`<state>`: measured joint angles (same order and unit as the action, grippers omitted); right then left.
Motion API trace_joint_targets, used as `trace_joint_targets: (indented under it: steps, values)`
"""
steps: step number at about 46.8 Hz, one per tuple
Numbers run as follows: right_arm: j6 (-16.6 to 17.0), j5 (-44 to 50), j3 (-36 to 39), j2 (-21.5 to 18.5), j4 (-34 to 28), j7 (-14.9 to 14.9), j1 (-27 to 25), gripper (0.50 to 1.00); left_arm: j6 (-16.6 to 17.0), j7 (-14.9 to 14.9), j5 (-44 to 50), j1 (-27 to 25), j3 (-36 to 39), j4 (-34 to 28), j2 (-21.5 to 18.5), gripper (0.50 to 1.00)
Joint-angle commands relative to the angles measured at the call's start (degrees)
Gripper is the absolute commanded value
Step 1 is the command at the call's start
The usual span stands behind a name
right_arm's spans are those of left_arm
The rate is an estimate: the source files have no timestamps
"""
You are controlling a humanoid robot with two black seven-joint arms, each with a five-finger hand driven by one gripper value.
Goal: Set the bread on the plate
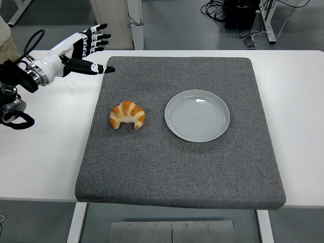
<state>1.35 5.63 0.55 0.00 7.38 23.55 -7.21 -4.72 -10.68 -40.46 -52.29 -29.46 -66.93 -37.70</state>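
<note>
On the grey mat, the bread lies left of the empty plate, near it but apart. At far left the left hand hovers above the table with fingers spread, holding nothing. A squeeze too hard could crush the soft bread, or a shallow grip could drop it short of the plate.

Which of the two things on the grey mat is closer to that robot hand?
The croissant. It lies on the mat's left half, on the side of the open left hand; the plate sits farther right, empty.
</note>
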Motion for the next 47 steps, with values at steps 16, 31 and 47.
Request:
trace_joint_targets:
  steps: [16,31,47]
  values:
    - [0.0,0.0,0.0,0.0,0.0,0.0,0.0,1.000,0.6,0.8,-9.6,-0.4,4.2,-3.6,-2.5,0.968]
    - [0.0,0.0,0.0,0.0,0.0,0.0,0.0,1.000,5.4,1.3,-21.1,-1.0,11.6,-3.3,0.1,0.966]
    - [0.0,0.0,0.0,0.0,0.0,0.0,0.0,1.000,6.9,1.3,-25.4,-0.6,14.6,-3.0,2.3,0.966]
